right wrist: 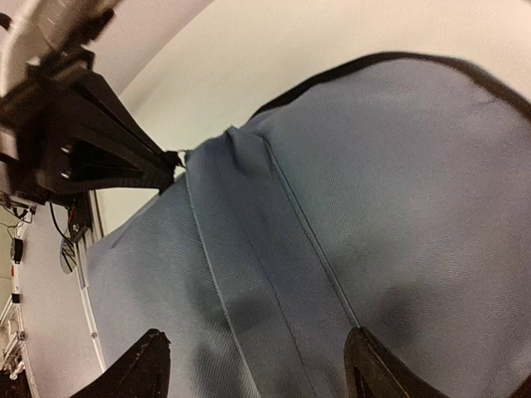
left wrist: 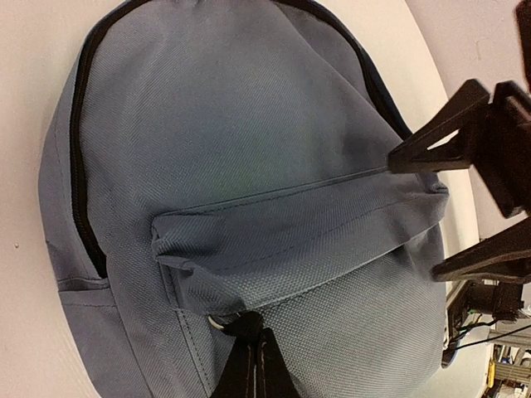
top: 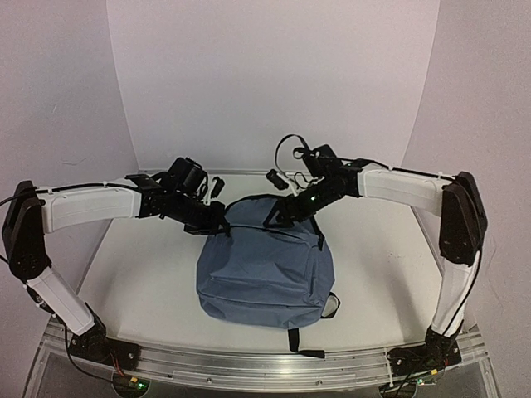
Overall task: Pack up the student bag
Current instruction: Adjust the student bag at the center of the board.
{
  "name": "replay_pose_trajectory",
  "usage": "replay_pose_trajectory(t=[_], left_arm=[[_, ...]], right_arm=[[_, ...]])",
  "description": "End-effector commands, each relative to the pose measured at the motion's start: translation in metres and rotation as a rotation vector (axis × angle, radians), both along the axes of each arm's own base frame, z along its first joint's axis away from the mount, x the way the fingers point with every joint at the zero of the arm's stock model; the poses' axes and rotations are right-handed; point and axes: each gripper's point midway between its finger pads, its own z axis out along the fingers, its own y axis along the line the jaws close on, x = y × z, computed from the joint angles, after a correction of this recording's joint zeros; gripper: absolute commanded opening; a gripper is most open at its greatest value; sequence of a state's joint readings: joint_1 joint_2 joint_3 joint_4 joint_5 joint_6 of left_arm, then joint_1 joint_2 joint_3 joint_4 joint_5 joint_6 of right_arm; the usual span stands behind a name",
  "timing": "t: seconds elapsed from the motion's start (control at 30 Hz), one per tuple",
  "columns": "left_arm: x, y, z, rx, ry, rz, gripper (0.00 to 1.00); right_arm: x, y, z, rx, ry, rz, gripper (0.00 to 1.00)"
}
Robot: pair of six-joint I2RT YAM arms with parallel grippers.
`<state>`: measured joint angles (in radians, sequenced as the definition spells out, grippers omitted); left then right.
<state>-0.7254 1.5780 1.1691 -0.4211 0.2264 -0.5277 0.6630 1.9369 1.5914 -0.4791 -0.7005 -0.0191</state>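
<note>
The student bag (top: pixel 265 265), blue-grey with black zipper lines, lies flat in the middle of the table with its front pocket (left wrist: pixel 307 224) facing up. My left gripper (left wrist: pixel 253 327) is shut on the small black zipper pull with a metal ring (left wrist: pixel 217 322) at the end of the pocket seam, at the bag's far left corner (top: pixel 217 220). My right gripper (right wrist: pixel 259 365) hovers open just above the pocket flap (right wrist: pixel 249 249), its fingers (right wrist: pixel 145 361) wide apart with only fabric beneath them. It also shows at the left wrist view's right edge as the right gripper (left wrist: pixel 452 203).
The white table (top: pixel 141 274) runs to a flat white wall behind. Black straps (top: pixel 303 344) trail from the bag toward the metal rail (top: pixel 249 365) at the near edge. Loose cables (top: pixel 286 149) hang by the right wrist.
</note>
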Motion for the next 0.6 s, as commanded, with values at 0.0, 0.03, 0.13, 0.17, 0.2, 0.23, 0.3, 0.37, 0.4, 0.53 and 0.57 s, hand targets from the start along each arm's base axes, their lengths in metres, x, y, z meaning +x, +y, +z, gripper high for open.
replay_pose_trajectory(t=[0.0,0.03,0.13,0.17,0.2,0.23,0.3,0.37,0.4,0.53,0.57], left_arm=[[0.003,-0.008,0.016,-0.071,-0.039,0.000,0.00],[0.003,-0.008,0.015,-0.075,-0.037,0.001,0.00],[0.001,-0.008,0.010,-0.082,-0.026,0.009,0.00],[0.001,-0.007,0.008,-0.082,-0.025,0.013,0.00],[0.001,-0.006,0.006,-0.079,-0.024,0.018,0.00],[0.001,-0.004,0.005,-0.074,-0.022,0.023,0.00],[0.001,0.001,0.000,-0.053,-0.014,0.042,0.00],[0.002,0.008,-0.007,-0.017,-0.010,0.070,0.00],[0.003,0.012,-0.010,0.003,-0.006,0.083,0.00],[0.005,0.026,-0.027,0.046,0.030,0.136,0.00],[0.005,0.027,-0.030,0.052,0.035,0.142,0.00]], right_arm=[[-0.011,0.021,-0.002,-0.007,-0.008,0.068,0.73],[-0.013,0.024,-0.006,-0.012,-0.001,0.075,0.73],[-0.016,0.029,-0.017,-0.028,0.019,0.083,0.63],[-0.015,0.029,-0.020,-0.036,0.022,0.080,0.52],[-0.014,0.028,-0.021,-0.046,0.016,0.072,0.40],[-0.012,0.026,-0.022,-0.058,0.005,0.062,0.28],[-0.008,0.021,-0.020,-0.081,-0.025,0.043,0.04],[-0.006,0.014,-0.015,-0.108,-0.057,0.028,0.00],[-0.005,0.010,-0.012,-0.123,-0.072,0.025,0.00],[-0.002,-0.011,0.004,-0.135,-0.107,0.002,0.00],[-0.001,-0.016,0.008,-0.133,-0.113,-0.008,0.00]])
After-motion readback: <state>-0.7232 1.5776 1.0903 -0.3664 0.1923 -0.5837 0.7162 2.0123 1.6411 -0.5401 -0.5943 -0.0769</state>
